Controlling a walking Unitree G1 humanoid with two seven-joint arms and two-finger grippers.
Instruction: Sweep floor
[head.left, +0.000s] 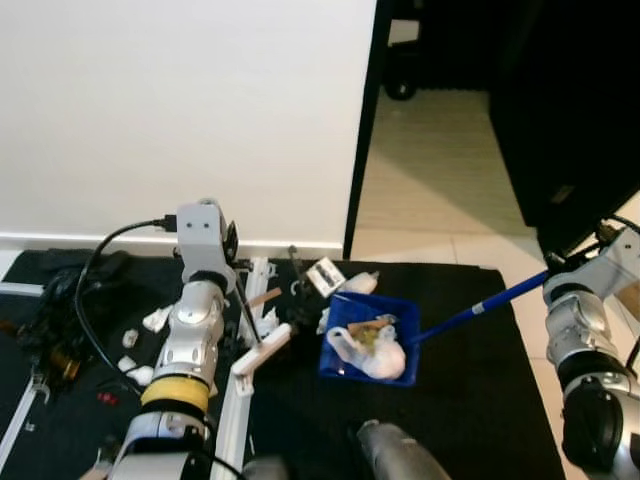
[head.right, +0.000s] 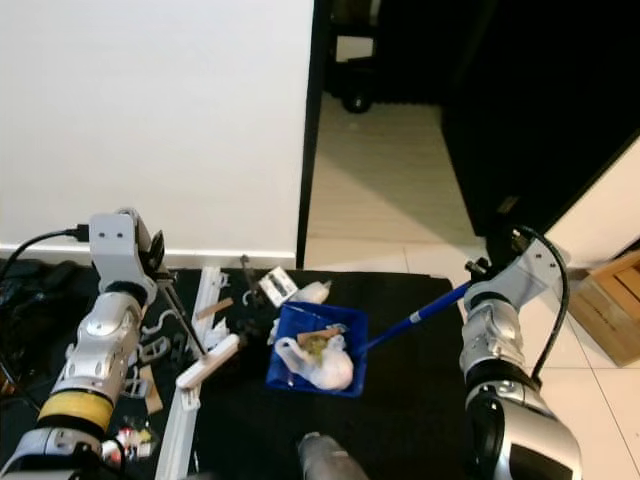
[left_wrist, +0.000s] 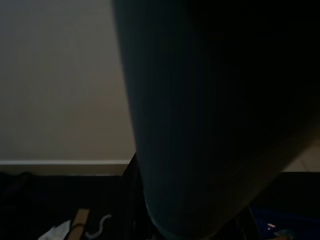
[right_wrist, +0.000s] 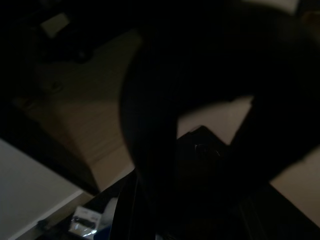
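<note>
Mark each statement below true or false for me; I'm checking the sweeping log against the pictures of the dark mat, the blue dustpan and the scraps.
1. The blue plastic dustpan holds crumpled white paper. True.
2. The dustpan lies on pale tile. False: it lies on the black floor mat.
3. The dustpan's long blue handle runs toward the robot's right arm. True.
4. White scraps lie on the mat on the robot's left side. True.
5. The wall behind the mat is dark green. False: the wall is white, with a white skirting board at its foot.
6. The dustpan is empty. False: besides the paper it holds a brownish scrap.
</note>
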